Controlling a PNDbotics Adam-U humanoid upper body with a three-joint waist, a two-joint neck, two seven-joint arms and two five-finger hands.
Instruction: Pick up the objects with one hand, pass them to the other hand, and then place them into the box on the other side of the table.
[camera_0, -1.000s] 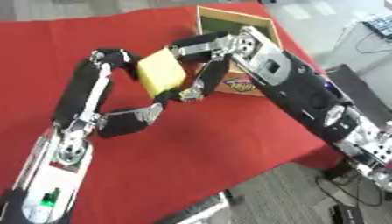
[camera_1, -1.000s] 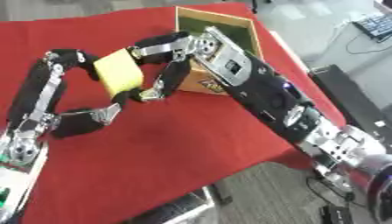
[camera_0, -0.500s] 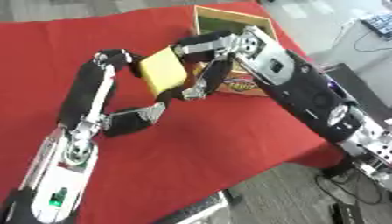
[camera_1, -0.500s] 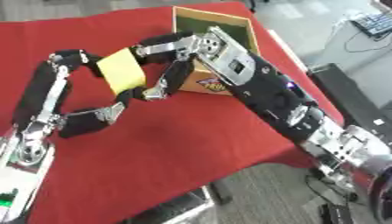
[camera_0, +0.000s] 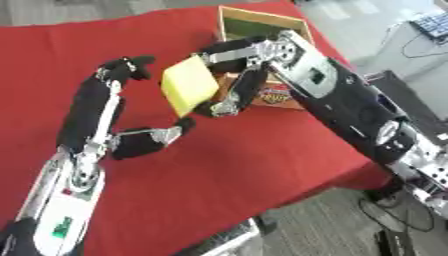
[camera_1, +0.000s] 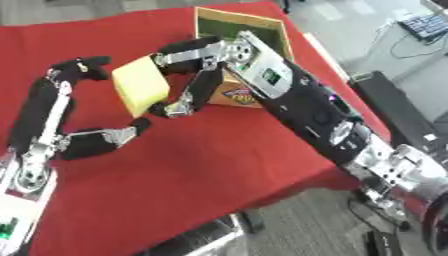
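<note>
My right hand (camera_0: 246, 82) holds a yellow block (camera_0: 188, 84) above the red tablecloth (camera_0: 245, 150), with fingers over the block's top edge and the thumb at its lower right corner. The block is tilted and faces the camera. My left hand (camera_0: 154, 138) is just below and to the left of the block, fingers stretched toward its lower corner; I cannot tell whether they touch it. Behind the right hand stands the wooden box (camera_0: 261, 14), green inside, near the table's far right corner. My right hand and wrist hide most of the box's front.
The table's right edge runs diagonally just past the box, and its front edge lies at the lower right. Beyond them is grey floor with a black case (camera_0: 409, 107), cables and a keyboard (camera_0: 429, 22). Bare red cloth spreads to the left and front.
The left hand has opened and let go of the block: the right hand keeps the yellow block in the same place, and the left hand stays below it, perhaps a little lower.
</note>
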